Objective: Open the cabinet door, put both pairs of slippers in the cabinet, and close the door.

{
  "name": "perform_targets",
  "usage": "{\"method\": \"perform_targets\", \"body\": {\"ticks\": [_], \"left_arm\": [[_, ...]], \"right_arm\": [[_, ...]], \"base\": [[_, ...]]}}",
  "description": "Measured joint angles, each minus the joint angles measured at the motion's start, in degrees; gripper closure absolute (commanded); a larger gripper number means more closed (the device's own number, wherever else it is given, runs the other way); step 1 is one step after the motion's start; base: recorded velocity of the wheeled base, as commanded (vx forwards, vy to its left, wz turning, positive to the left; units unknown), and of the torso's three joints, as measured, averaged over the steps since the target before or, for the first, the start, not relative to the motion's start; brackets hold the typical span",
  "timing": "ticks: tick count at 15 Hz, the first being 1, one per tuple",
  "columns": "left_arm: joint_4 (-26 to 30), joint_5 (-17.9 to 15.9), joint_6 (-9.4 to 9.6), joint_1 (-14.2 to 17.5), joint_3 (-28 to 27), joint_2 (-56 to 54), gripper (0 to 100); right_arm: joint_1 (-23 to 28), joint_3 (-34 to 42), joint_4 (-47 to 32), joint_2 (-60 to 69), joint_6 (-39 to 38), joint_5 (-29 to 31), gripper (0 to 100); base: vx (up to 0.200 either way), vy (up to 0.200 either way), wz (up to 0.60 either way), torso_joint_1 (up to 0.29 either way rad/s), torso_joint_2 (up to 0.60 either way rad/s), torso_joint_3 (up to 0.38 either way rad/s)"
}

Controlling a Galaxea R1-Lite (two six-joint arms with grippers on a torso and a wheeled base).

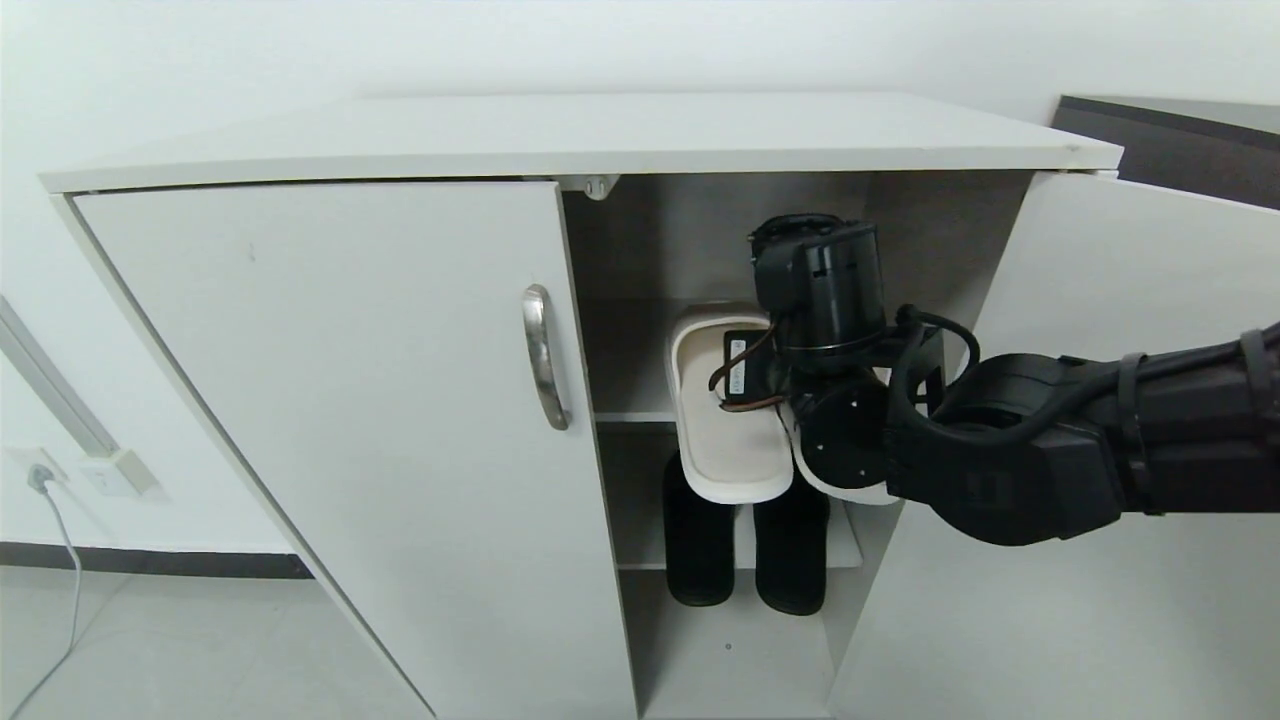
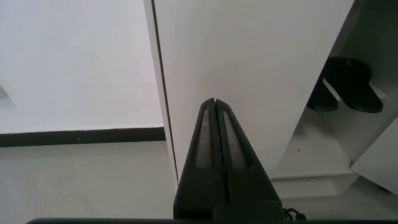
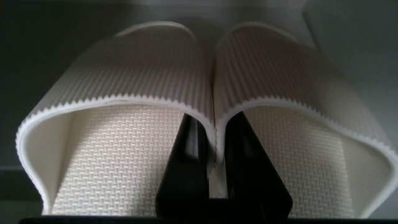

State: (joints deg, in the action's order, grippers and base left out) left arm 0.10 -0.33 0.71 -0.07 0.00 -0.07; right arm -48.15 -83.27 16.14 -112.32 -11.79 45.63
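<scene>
So the right gripper (image 3: 214, 134) is clamping the pair of cream ribbed foam slippers (image 1: 725, 450) by their inner straps, one finger in each, and holding them inside the white wooden cabinet (image 1: 600, 130) at upper-shelf level, heels poking out front. The pair of black slippers (image 1: 745, 550) is sitting on the shelf below. The right-hand door (image 1: 1100, 260) is standing open. The left gripper (image 2: 214, 109) is hanging by the closed left door (image 1: 330, 400), fingers pressed together on nothing.

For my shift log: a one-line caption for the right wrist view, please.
Right gripper shut on the white slippers, one finger inside each, their inner strap edges pinched together.
</scene>
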Motion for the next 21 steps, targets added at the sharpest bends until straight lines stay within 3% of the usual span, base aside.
{"method": "perform_targets", "body": {"ticks": [10, 21], "left_arm": [[0.0, 0.0, 0.0, 0.0, 0.0, 0.0, 100], [0.0, 0.0, 0.0, 0.0, 0.0, 0.0, 100]], "right_arm": [[3.5, -14.8, -7.1, -8.6, 0.0, -0.3, 100], [6.5, -22.6, -9.5, -13.2, 0.8, -1.8, 100]], "base": [[0.0, 0.0, 0.0, 0.0, 0.0, 0.0], [0.0, 0.0, 0.0, 0.0, 0.0, 0.0]]}}
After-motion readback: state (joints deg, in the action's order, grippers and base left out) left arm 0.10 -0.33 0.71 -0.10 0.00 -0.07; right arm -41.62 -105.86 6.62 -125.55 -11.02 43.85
